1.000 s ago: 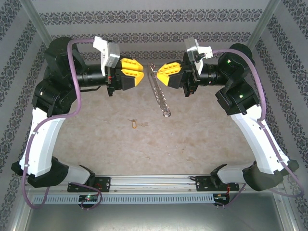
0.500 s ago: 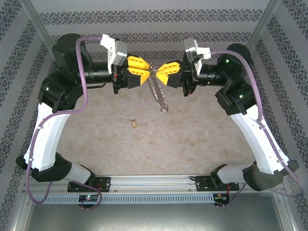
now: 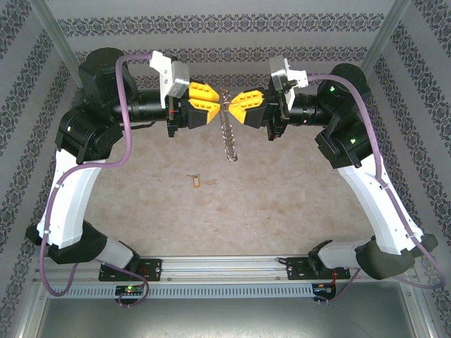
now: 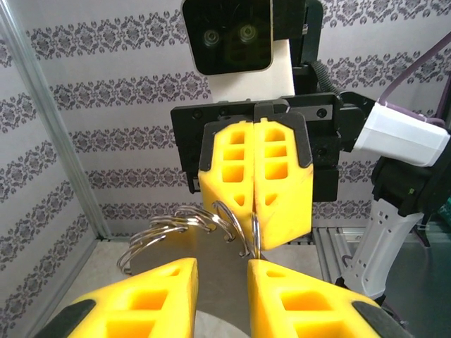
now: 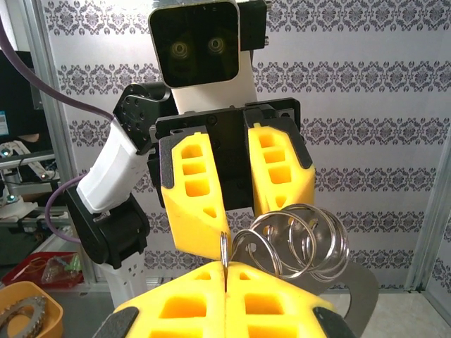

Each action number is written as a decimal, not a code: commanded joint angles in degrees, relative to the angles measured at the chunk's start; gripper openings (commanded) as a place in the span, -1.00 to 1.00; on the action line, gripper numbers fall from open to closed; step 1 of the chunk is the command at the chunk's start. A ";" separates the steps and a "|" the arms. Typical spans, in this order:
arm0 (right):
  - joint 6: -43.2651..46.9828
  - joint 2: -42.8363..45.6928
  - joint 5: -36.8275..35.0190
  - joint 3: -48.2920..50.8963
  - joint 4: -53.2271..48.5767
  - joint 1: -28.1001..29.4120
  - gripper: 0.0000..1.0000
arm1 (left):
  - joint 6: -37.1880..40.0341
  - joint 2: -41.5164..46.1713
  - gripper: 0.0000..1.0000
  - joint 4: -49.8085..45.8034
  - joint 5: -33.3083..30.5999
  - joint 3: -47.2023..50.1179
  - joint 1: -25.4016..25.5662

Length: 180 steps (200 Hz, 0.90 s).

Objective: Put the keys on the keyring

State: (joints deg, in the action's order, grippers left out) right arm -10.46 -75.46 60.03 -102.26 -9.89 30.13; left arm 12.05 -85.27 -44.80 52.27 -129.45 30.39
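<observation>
My right gripper (image 3: 233, 107) (image 5: 224, 266) is shut on the thin silvery keyring (image 5: 223, 246), held edge-on between its tips. From it hangs a string of linked rings (image 3: 229, 137) (image 5: 303, 243) (image 4: 169, 229) with flat grey keys (image 5: 356, 282) threaded on them, dangling above the table. My left gripper (image 3: 216, 108) (image 4: 222, 264) faces the right one tip to tip, jaws a little apart. The held ring sits just ahead of its gap, by the inner edge of the right-hand finger (image 4: 310, 296).
A small yellow tag (image 3: 195, 182) lies on the beige table (image 3: 296, 197) below the grippers, with a tiny metal bit (image 3: 211, 183) beside it. Patterned walls close in the back and sides. The arm bases stand on the rail at the near edge.
My left gripper has moved right until its tips meet the right gripper's. The hanging string has swung from slanting right to hanging almost straight down. The right gripper stayed put.
</observation>
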 commanded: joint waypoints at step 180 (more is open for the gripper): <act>1.14 1.98 -3.77 1.75 2.60 -0.88 -1.00 | 0.53 3.32 -0.42 -2.64 0.61 8.04 1.11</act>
State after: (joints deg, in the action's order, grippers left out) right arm -10.28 -75.09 57.23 -100.88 -9.61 29.74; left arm 14.55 -83.35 -51.16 50.76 -122.19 30.76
